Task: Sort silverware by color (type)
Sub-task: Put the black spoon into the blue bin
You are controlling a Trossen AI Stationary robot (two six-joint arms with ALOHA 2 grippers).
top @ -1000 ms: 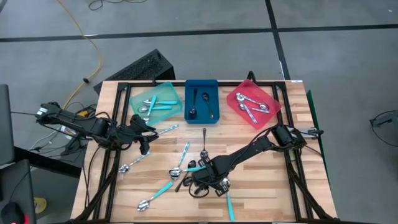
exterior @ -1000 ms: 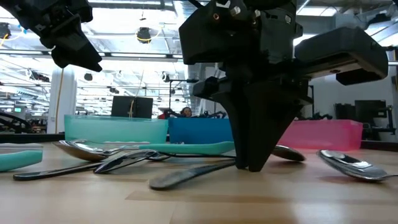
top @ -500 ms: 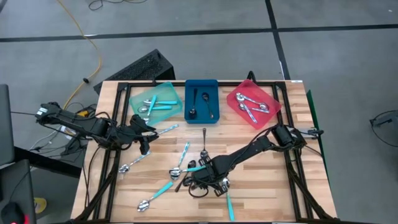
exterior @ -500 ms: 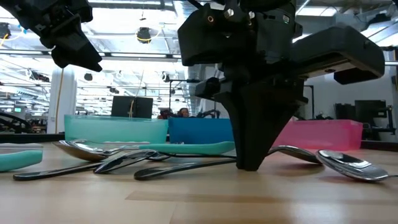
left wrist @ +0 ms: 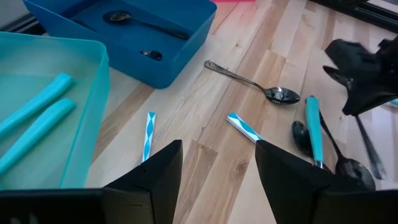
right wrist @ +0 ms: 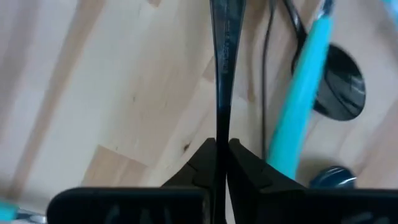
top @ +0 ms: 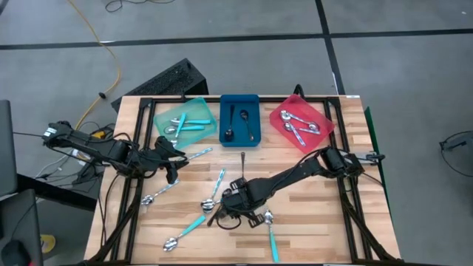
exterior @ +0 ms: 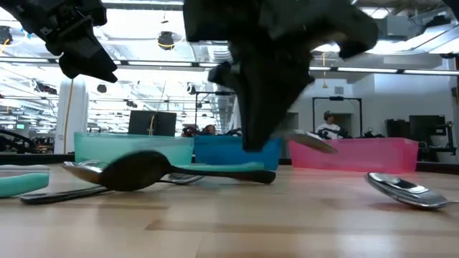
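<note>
My right gripper (top: 233, 201) hovers over the middle of the table, shut on a thin dark shiny spoon (right wrist: 222, 56). Below it lie a black spoon (exterior: 136, 170) and a teal-handled spoon (right wrist: 305, 93). More spoons lie flat on the wood: teal-handled ones (top: 189, 225) (top: 272, 240) and a silver one (top: 242, 166). My left gripper (left wrist: 217, 180) is open and holds nothing. It hangs above the table's left part, near the teal tray (top: 185, 122). The blue tray (top: 240, 120) holds black spoons, and the red tray (top: 299, 124) holds silver ones. My right gripper pinches the spoon's handle (right wrist: 221, 134) between its two fingers (right wrist: 202, 163), coming from above and pointing down. The spoon is lifted clear of the table. One end (exterior: 312, 141) sticks out sideways below the gripper. The gripper hides which part of the handle it has.
The three trays stand in a row along the table's far edge. Loose spoons are scattered over the middle and near-left of the table, with teal-handled ones on the near side. Cables and a dark box lie on the floor beyond the table.
My right gripper has risen off the table and shifted toward the left edge, staying shut and lifting the spoon with it. A black spoon on the table under it has swung round. A teal-handled spoon's bowl, which the gripper covered, now shows.
</note>
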